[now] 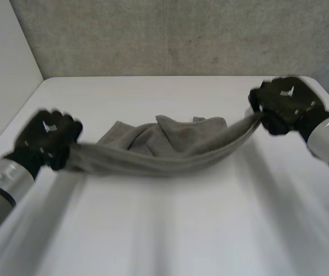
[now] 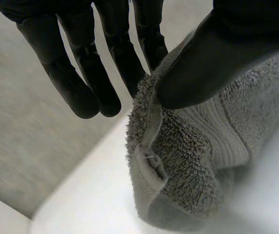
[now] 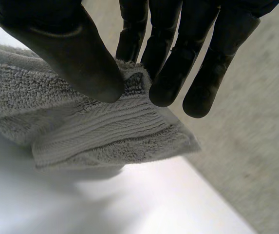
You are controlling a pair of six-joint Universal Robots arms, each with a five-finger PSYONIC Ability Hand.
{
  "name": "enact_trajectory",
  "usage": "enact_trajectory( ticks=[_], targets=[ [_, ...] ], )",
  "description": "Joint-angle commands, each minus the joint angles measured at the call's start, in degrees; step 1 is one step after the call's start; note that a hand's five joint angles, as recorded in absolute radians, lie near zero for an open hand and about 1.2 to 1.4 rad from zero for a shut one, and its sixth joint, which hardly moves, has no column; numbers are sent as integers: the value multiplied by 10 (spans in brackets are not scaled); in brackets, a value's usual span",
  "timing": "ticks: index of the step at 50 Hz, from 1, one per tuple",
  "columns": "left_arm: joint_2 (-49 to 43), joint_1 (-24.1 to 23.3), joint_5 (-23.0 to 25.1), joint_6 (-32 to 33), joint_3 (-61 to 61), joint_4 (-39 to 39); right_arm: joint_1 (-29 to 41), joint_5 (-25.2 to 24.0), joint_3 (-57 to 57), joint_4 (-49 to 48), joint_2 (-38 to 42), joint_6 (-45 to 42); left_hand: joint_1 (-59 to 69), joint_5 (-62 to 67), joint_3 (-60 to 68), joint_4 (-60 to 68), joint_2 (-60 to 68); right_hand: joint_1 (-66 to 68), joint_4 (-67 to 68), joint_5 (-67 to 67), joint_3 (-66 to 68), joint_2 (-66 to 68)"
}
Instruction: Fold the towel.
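Across the middle of the frame the towel (image 1: 164, 146) hangs in a sagging band between my two hands, its far part bunched on the table (image 1: 164, 230). The left hand (image 1: 48, 138), at mid-left, pinches one corner between thumb and fingers; the right hand (image 1: 285, 103), upper right, clamps the other corner the same way. I judge this the spreading step, with no fold made yet. Next I'd pull the hands apart and lay the cloth flat, since the crumpled middle is what stands in the way. The wall (image 1: 181, 34) sits close behind the table, limiting any forward swing.
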Motion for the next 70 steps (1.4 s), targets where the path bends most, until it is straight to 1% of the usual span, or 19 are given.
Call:
enact_trajectory(
  ticks=[1,3,6,11,14,19,23,28,30,31,34,35,36,38,44,49,57,63,70],
  targets=[
    [47,4,1,-88,93,-47,2,-4,-119,115,-31,-6,-32,-150,-85,-70,-54,28,30,30,29,42],
    [39,4,-5,-96,142,-85,1,-6,-189,189,-18,-18,-32,-150,-85,-70,-54,28,30,30,29,42],
    [33,1,-15,-95,166,-103,1,-6,-216,219,-7,-33,-32,-150,-85,-70,-54,28,30,30,29,42],
    [-65,-8,-65,-92,257,-155,23,20,-312,318,78,-156,-32,-150,-85,-70,-54,28,30,30,29,42],
    [-94,-14,-70,-91,281,-174,50,57,-344,341,125,-197,-32,-150,-85,-70,-54,28,30,30,29,42],
    [-227,-38,-75,-87,413,-271,80,122,-387,343,193,-232,-32,-150,-85,-70,-54,28,30,30,29,42],
    [-282,-53,-94,-81,496,-317,93,143,-424,339,234,-252,-32,-150,-85,-70,-54,28,30,30,29,42],
    [-332,-70,-134,-86,633,-343,109,157,-530,283,292,-242,-32,-150,-85,-70,-54,28,30,30,29,42],
    [-332,-86,-138,-94,702,-321,119,180,-578,164,306,-202,-32,-150,-85,-70,-54,28,30,30,29,42],
    [-332,-87,-138,-94,702,-321,119,180,-578,163,306,-201,-32,-150,-85,-70,-54,28,30,30,29,42],
    [-315,-100,-145,-123,732,-237,119,204,-553,16,278,-163,-32,-150,-85,-70,-54,26,28,28,28,41],
    [-290,-97,-145,-152,726,-193,116,207,-530,-37,247,-152,-32,-150,-85,-70,-54,26,28,28,28,41],
    [-289,-97,-145,-152,726,-193,116,207,-530,-37,246,-152,-32,-150,-85,-70,-54,26,28,28,28,41],
    [-242,-86,-142,-219,710,-123,115,198,-496,-42,189,-151,-32,-150,-85,-70,-54,26,28,28,28,41],
    [-237,-71,-138,-265,692,-120,114,168,-483,31,204,-150,-32,-150,-85,-70,-54,21,23,23,23,36],
    [-258,-67,-130,-220,601,-158,114,153,-449,171,220,-170,-32,-150,-85,-70,-54,14,16,16,16,29],
    [-256,-61,-84,-92,400,-152,117,150,-329,247,237,-237,-32,-150,-85,-70,-54,14,16,16,16,29],
    [-249,-51,-75,-40,297,-144,110,145,-231,238,223,-238,-32,-150,-85,-70,-54,14,16,16,16,29],
    [-216,-13,-74,-32,192,-90,83,91,-88,123,208,-233,-32,-150,-85,-70,-54,11,13,13,13,25]
  ],
)
